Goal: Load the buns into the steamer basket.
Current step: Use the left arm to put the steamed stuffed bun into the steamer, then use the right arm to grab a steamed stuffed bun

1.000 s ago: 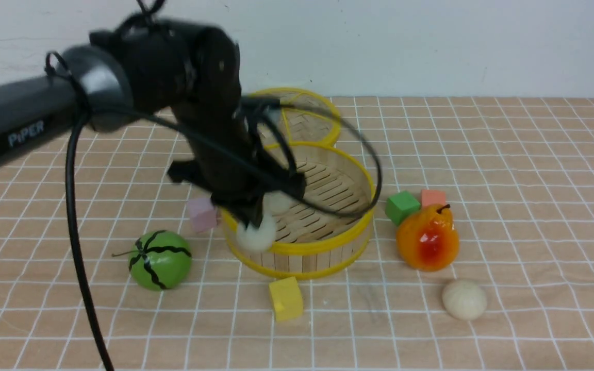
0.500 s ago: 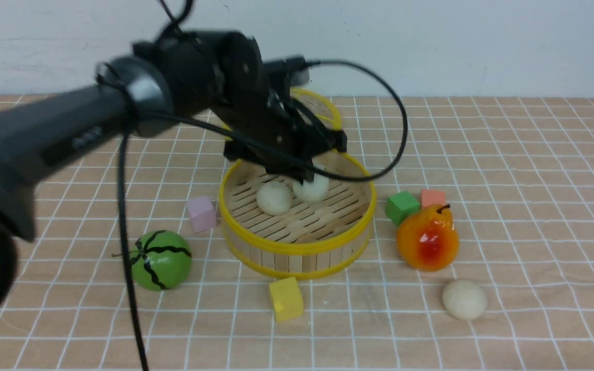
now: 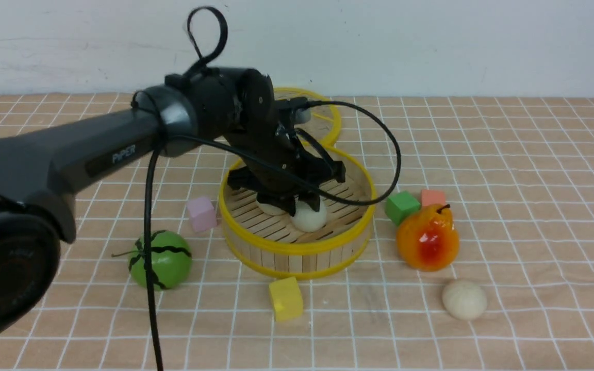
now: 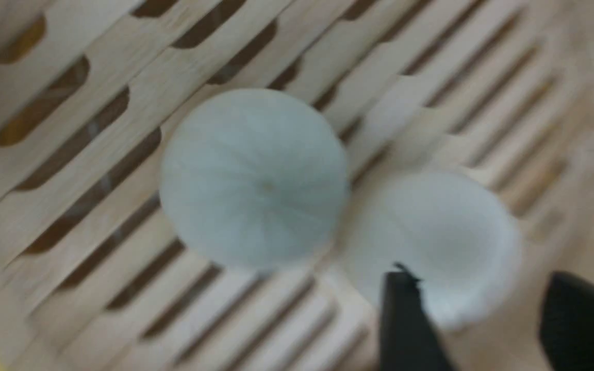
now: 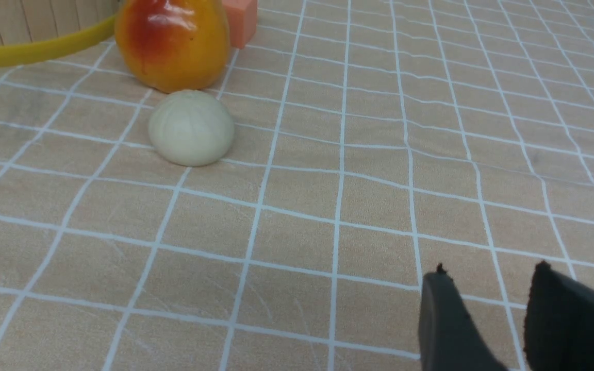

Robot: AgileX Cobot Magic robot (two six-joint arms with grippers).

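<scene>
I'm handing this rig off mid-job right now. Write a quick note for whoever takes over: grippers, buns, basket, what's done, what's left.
Left gripper: open, low inside the steamer basket, gripping nothing.
Right gripper: open and empty, low over the table.
Buns: first bun and second bun lie side by side on the basket floor, the second right at the left gripper's fingertips. Third bun sits on the table in front of the pear, on the right arm's side.
Done: two of three are in.
Left: third bun into the basket, probably a job for the right arm.
</scene>
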